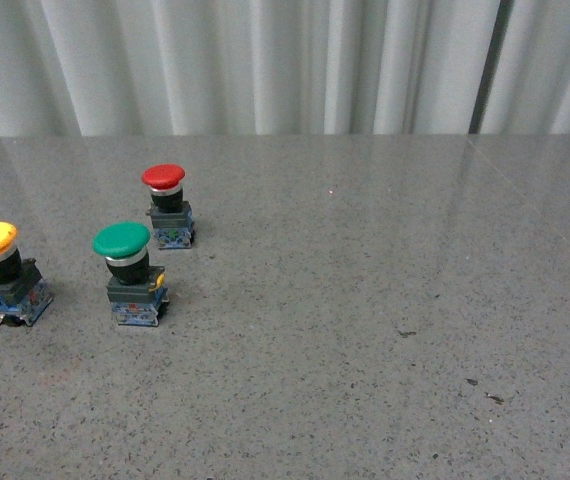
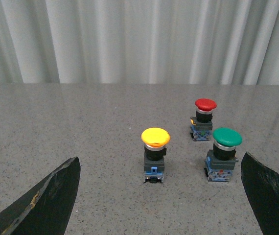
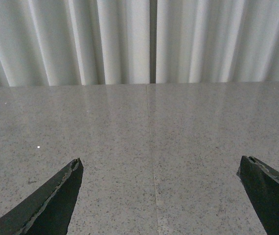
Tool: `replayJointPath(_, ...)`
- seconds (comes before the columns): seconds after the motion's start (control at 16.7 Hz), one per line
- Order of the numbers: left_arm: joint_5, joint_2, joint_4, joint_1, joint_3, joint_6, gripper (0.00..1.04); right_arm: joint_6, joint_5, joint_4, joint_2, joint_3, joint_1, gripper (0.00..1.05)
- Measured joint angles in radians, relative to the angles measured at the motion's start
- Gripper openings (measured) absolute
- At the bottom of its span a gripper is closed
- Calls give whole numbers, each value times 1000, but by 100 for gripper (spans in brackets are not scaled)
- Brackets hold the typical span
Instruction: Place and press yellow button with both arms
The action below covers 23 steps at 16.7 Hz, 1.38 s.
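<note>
The yellow button (image 1: 3, 272) stands upright on the grey table at the far left of the front view. In the left wrist view the yellow button (image 2: 155, 153) stands ahead of my open left gripper (image 2: 160, 161), between the lines of its two black fingers and apart from them. My right gripper (image 3: 159, 160) is open and empty over bare table. Neither arm shows in the front view.
A green-capped button (image 1: 130, 273) stands just right of the yellow one, and a red-capped button (image 1: 168, 206) stands behind it. Both show in the left wrist view, green (image 2: 223, 153) and red (image 2: 203, 119). A white pleated curtain (image 1: 285, 60) closes off the table's far edge.
</note>
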Motion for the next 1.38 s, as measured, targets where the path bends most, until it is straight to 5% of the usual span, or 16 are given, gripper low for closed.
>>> replayJointPath(1.14,0,0,0,0,0,0,98,0,0,0,0,0,0,98)
replayJointPath(1.26,-129,157,-167,-47,98,-13,98,0,0,0,0,0,0,98)
replayJointPath(1.38,-11,682,314,74,361,37,98,0,0,0,0,0,0,98)
